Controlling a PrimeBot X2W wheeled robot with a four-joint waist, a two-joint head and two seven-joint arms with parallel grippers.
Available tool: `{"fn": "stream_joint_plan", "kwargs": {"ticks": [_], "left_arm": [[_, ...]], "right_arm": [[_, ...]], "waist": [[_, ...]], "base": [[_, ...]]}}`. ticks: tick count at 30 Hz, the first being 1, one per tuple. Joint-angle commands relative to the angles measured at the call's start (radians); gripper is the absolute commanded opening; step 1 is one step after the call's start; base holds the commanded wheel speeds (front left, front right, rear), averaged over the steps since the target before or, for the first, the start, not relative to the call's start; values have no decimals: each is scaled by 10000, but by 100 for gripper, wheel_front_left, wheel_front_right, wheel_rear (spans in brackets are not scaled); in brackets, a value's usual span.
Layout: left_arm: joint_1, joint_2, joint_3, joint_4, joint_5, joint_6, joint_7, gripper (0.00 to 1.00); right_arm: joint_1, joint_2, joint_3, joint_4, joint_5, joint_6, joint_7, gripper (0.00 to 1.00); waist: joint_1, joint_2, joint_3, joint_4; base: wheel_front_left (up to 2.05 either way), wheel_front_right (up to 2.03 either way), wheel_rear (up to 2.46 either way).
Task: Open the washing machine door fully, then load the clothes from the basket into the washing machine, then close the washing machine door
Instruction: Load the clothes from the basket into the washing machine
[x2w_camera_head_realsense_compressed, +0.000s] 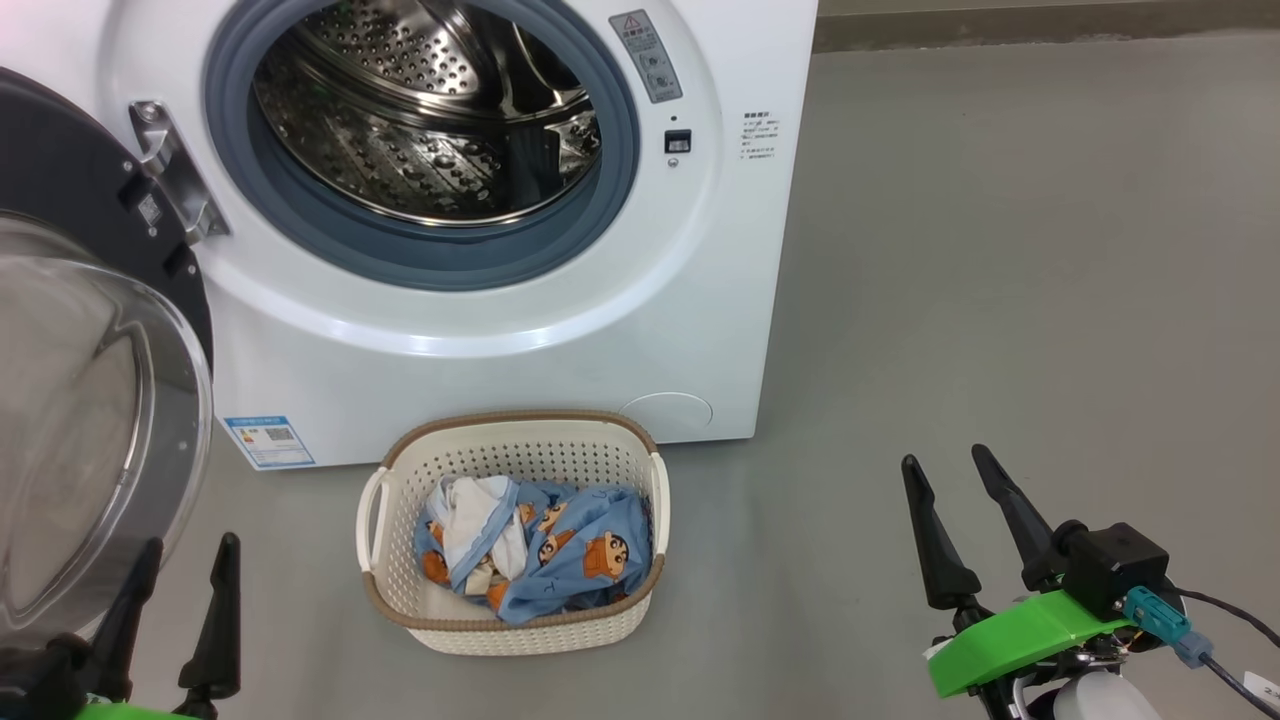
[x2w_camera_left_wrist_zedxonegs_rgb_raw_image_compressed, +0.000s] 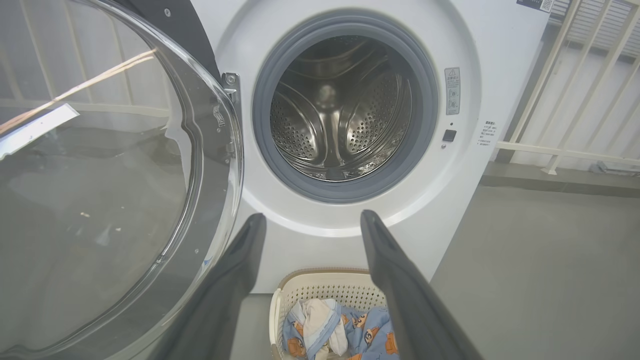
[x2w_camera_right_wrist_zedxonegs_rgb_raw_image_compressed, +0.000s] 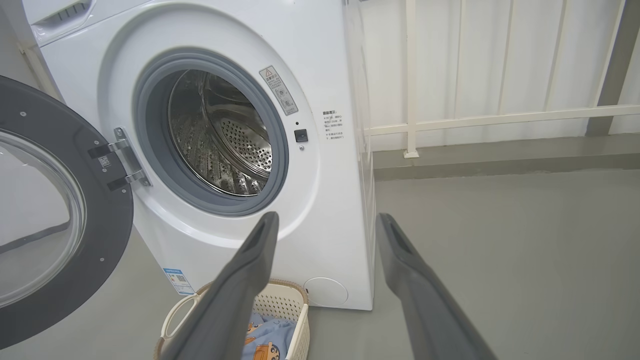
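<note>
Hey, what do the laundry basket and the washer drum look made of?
The small cream perforated basket with brown rim looks like matte moulded plastic, judging by its even punched holes. The round perforated drum looks like polished steel, given its mirror-like reflections.

Head cam down, wrist cams fwd; all share washing machine (x2w_camera_head_realsense_compressed: 480, 380), basket (x2w_camera_head_realsense_compressed: 520, 452).

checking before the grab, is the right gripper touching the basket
Apart. The head view shows bare floor between the right gripper and the basket.
</note>
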Motion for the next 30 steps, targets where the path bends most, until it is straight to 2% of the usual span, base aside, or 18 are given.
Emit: {"fn": "stream_joint_plan", "kwargs": {"ticks": [1,9,23,30], "left_arm": [[-311,283,402,-269,100,-73,-105,100],[-340,318,387,-261,82,-104,-105,100],[-418,258,499,-267,12,-131,-105,100],[-371,237,497,-297,22,-150,-105,100]], "right_arm": [[-102,10,216,-213,-185,56,-119,100],[-134,23,212,-172,-156,56,-120,100],[-150,46,147,-172,-145,56,-121,100],[-134,51,129,-177,-124,56,-121,100]], "waist": [[0,0,-5,7],[0,0,-4,5],[0,0,-6,29],[0,0,-21,75]], "base": [[16,-16,0],[78,-78,0],[184,-184,0],[105,-105,0]]}}
